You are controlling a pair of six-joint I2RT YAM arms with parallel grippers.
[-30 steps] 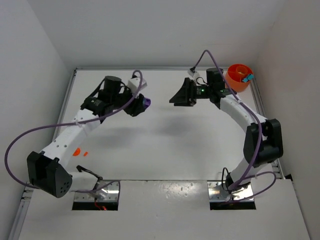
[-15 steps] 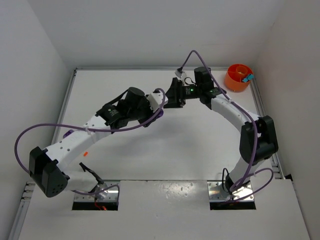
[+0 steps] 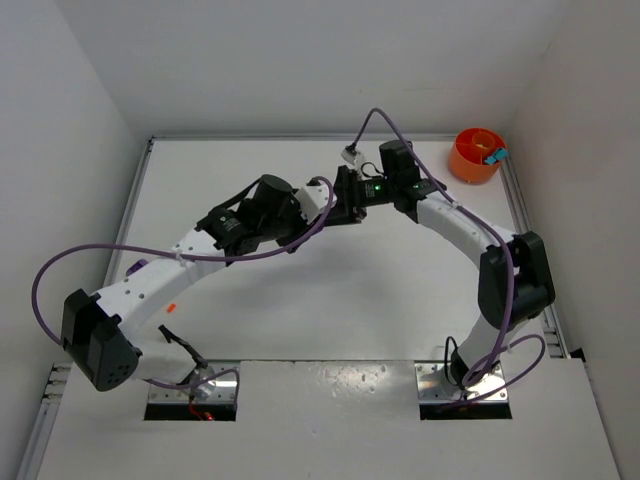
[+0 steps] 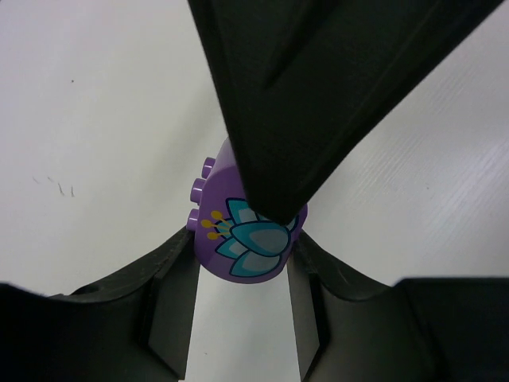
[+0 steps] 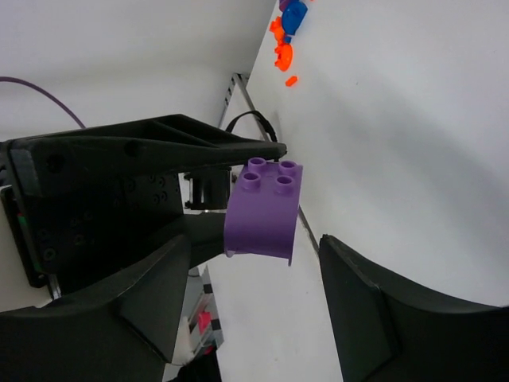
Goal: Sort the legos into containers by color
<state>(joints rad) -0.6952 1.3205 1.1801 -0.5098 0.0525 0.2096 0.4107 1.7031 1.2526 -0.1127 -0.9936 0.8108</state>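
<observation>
The middle of the bench (image 3: 330, 300) is the tight spot. The left pincer (image 3: 332, 203) and right pincer (image 3: 347, 197) meet there nose to nose. The left one clamps a purple brick (image 4: 238, 243), which sits between the right one's spread fingers (image 5: 159, 294) with a slim gap on each side. The left arm (image 3: 150, 285) and right arm (image 3: 462, 226) arc outward around a broad bare stretch on the near side. More bare bench lies between the right pincer and the orange tub (image 3: 477, 156) in the far right corner. A small orange brick (image 3: 171, 307) lies just beside the left arm. Walls (image 3: 90, 120) close three sides.
</observation>
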